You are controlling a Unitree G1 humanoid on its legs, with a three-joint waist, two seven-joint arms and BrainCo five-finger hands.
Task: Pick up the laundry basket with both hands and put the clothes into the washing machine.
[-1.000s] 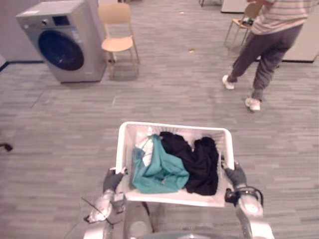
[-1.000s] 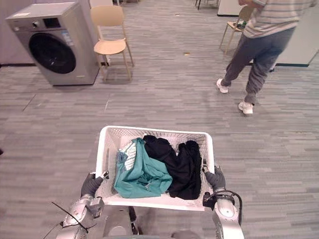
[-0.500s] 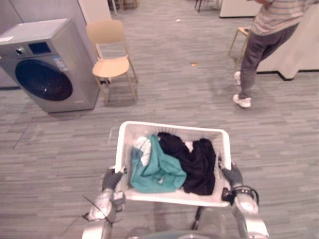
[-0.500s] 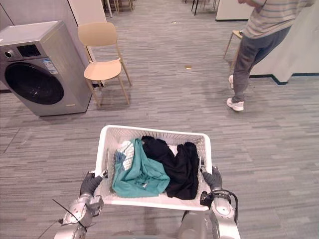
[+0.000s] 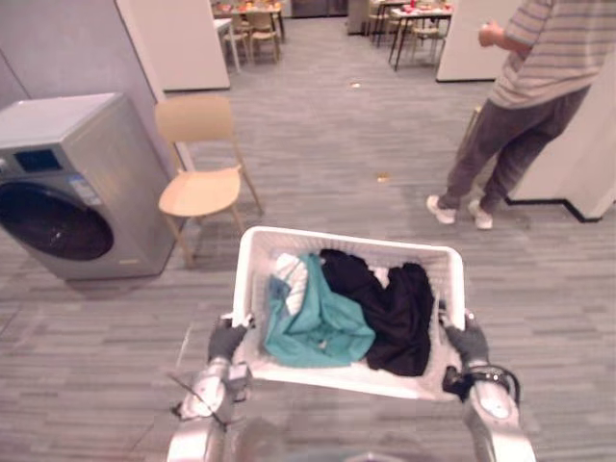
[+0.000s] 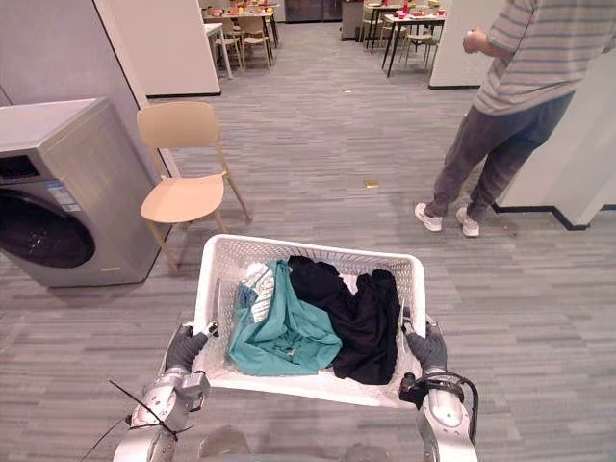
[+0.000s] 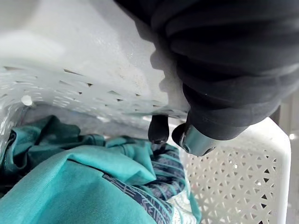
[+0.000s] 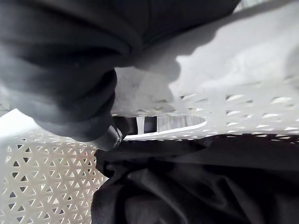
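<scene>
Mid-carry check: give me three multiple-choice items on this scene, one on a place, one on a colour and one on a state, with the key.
1. Where is the washing machine from the laundry basket?
A. ahead, to the robot's left
B. ahead, to the robot's right
C. directly under it

2. What colour is the garment beside the black clothes?
A. red
B. teal
C. yellow

3. How is the laundry basket held?
A. by one hand
B. by no hand, lying on the floor
C. by both hands, one at each side

Key:
1 A: the washing machine stands at the left, next to the chair.
2 B: the garment in the basket's left half is teal.
3 C: the left hand and right hand have fingers curled on the side rims.
</scene>
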